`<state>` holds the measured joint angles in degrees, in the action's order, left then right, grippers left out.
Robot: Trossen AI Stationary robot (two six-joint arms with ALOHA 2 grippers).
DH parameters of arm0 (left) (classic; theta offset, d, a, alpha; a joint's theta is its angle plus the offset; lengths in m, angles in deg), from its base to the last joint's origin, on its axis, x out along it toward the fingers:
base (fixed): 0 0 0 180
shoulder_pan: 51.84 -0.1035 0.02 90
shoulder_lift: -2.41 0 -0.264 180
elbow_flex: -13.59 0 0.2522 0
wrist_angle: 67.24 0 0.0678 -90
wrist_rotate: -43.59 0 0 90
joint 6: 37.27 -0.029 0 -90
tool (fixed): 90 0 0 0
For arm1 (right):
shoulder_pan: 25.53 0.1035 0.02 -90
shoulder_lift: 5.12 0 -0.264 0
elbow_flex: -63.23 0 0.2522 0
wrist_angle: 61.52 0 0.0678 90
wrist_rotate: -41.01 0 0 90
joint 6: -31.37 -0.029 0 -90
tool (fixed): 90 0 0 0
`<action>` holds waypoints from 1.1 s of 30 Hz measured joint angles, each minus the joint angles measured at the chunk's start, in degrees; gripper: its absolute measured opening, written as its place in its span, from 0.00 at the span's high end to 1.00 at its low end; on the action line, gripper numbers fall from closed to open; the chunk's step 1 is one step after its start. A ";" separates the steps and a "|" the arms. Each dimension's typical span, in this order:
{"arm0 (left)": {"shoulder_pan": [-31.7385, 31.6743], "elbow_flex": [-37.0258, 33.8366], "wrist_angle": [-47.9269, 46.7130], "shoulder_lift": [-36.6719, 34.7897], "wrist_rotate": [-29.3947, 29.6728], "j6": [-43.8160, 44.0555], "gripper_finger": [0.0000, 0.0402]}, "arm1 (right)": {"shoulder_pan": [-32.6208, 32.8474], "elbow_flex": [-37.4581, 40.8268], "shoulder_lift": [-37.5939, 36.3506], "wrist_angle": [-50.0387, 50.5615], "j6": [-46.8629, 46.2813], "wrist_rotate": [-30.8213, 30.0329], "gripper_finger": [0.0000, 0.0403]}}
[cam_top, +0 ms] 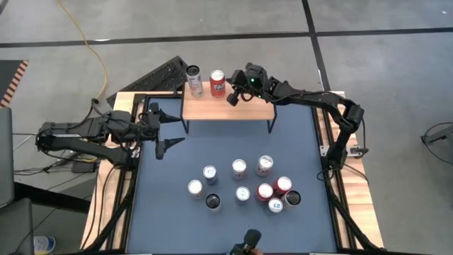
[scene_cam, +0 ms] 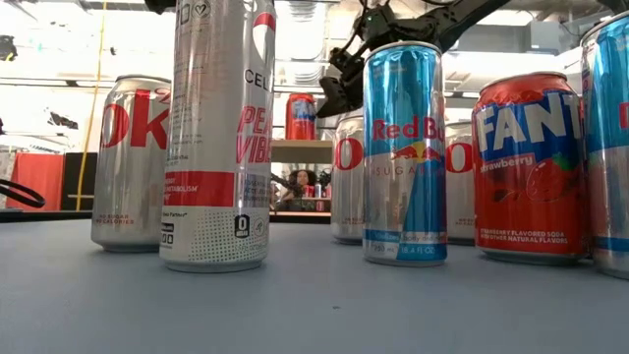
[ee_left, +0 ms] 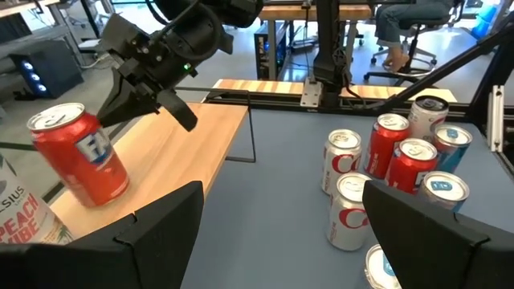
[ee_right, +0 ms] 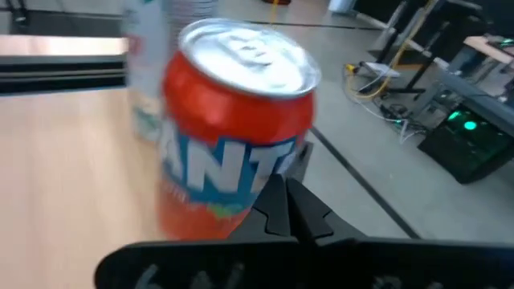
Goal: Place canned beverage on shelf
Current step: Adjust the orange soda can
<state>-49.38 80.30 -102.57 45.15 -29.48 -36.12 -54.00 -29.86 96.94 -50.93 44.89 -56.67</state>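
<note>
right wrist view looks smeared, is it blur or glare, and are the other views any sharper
Right wrist view: blur, not glare; the red Fanta can and tall can behind it are smeared, the right tool crisper. Low view: near cans sharp, windows behind blown out. Left wrist and high views: sharp, evenly lit.

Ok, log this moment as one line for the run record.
right gripper: shut, beside red Fanta can | can: upright on light-wood shelf next to tall silver can | left gripper: open, waiting

Two cans stood on the rack — the rest clustered on the mat.

The red Fanta can (cam_top: 217, 83) stood right of the tall silver Celsius can (cam_top: 195, 79) on the light-wood, black-legged shelf (cam_top: 233, 108); the loose cans (cam_top: 244, 185) sat before it.
</note>
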 joint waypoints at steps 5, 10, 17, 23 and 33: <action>0.00 0.00 -0.04 0.00 -0.02 0.02 0.17 | 2.37 0.00 0.00 0.32 1.76 -0.02 1.00; 0.00 0.00 -0.01 0.00 -0.02 0.06 0.17 | 3.02 0.00 0.00 1.32 1.37 -3.99 1.00; 0.00 0.00 -0.80 0.00 -0.07 0.65 0.17 | 4.79 0.00 -0.02 3.27 -0.13 -1.47 1.00; 0.00 0.00 -0.97 0.00 -0.07 0.65 0.17 | 6.97 0.02 2.15 0.18 0.50 -1.03 1.00; 0.00 0.00 -1.02 0.00 -0.05 0.25 0.17 | 5.31 0.02 3.30 -3.11 0.42 -1.07 1.00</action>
<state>-49.38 80.30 -103.59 45.15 -29.53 -35.87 -48.69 -29.84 100.24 -54.04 45.31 -57.74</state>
